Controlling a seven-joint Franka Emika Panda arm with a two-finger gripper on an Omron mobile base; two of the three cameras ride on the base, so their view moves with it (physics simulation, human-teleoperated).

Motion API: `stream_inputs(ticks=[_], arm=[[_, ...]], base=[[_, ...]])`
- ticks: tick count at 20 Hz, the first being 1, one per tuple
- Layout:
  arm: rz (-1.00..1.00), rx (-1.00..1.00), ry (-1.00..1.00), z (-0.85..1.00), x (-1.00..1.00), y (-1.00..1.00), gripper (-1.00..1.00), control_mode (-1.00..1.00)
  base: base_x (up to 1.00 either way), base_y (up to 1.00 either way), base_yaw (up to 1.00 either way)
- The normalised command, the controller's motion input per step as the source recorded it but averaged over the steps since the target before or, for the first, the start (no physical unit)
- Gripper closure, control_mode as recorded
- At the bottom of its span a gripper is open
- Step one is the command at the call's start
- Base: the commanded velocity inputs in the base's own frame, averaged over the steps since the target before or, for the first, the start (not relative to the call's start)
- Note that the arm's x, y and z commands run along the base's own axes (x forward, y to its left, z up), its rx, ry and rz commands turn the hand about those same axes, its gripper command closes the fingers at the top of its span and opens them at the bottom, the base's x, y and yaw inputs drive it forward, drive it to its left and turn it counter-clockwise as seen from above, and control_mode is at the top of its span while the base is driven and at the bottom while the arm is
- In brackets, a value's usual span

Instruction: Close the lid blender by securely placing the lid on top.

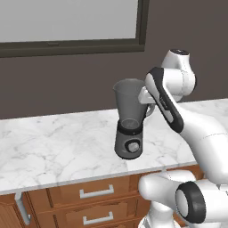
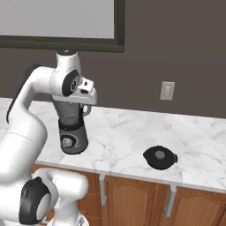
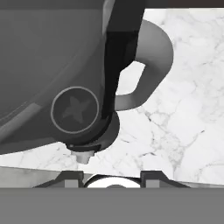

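Observation:
The blender (image 1: 129, 127) stands near the front edge of the marble counter (image 1: 53, 142), its translucent jar uncovered on top. In the right base view the blender (image 2: 72, 132) is at the left, and the black lid (image 2: 160, 157) lies flat on the counter far to its right, close to the front edge. My gripper (image 2: 85, 103) hovers at the jar's rim on the handle side. In the hand view the gripper (image 3: 111, 177) looks down into the jar (image 3: 48, 65), with the jar's handle (image 3: 151, 65) to the right. The fingers are open and hold nothing.
A dark-framed window (image 1: 67, 26) runs above the counter on the back wall. A wall outlet (image 2: 167, 91) sits above the lid's side of the counter. Wooden drawers (image 1: 95, 192) and cabinet doors (image 2: 132, 203) lie below the counter edge.

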Motion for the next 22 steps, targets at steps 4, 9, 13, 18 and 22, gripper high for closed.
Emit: stream_inputs(ticks=[4, 9, 13, 18, 22], arm=[[0.03, -0.02, 0.0, -0.2, -0.05, -0.28, -1.0, -1.0], [0.21, -0.12, -0.06, -0.51, -0.24, -1.0, -1.0, -1.0], [0.02, -0.02, 0.04, -0.52, -0.53, -1.0, -1.0, -1.0], [-0.01, 0.0, 0.2, -0.52, -0.11, -1.0, -1.0, -1.0], [-0.06, 0.05, 0.26, -0.45, 0.02, -1.0, -1.0, -1.0]], base=[[0.0, 0.0, 0.0], [0.0, 0.0, 0.0], [0.0, 0.0, 0.0], [0.0, 0.0, 0.0], [0.0, 0.0, 0.0]])
